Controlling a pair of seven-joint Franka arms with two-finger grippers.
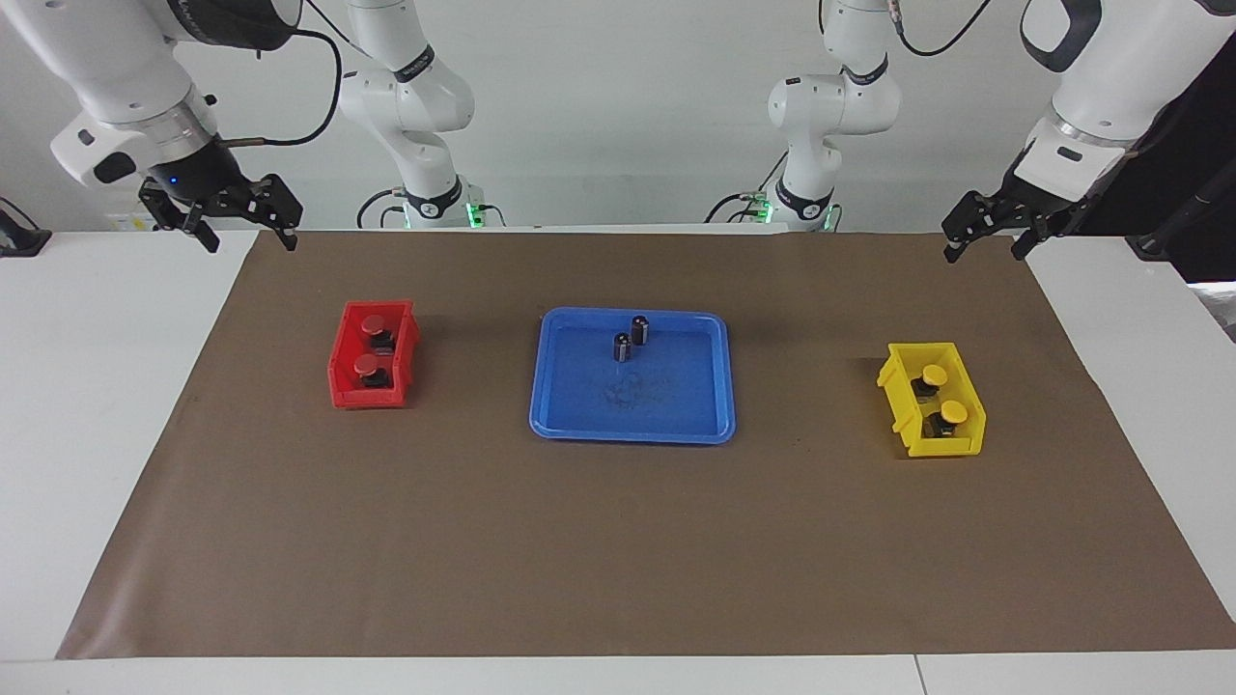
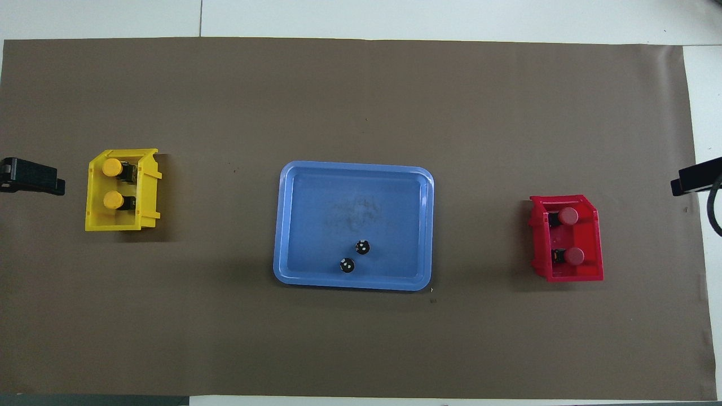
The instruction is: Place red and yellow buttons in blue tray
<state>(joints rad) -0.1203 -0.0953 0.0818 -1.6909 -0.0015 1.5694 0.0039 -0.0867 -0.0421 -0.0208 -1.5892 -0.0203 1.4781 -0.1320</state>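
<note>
In my overhead view both arms are cut off at the 9 and 3 o'clock edges. The button bases sit half hidden by caps and bin walls; I can't read the tray's smudge.

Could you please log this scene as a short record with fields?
red buttons: two, in the red bin
yellow buttons: two, in the yellow bin
blue tray: mid-table, holds two dark cylinders near its robot-side rim
left gripper: raised, waiting, jaws open
right gripper: raised, waiting, jaws open
</note>
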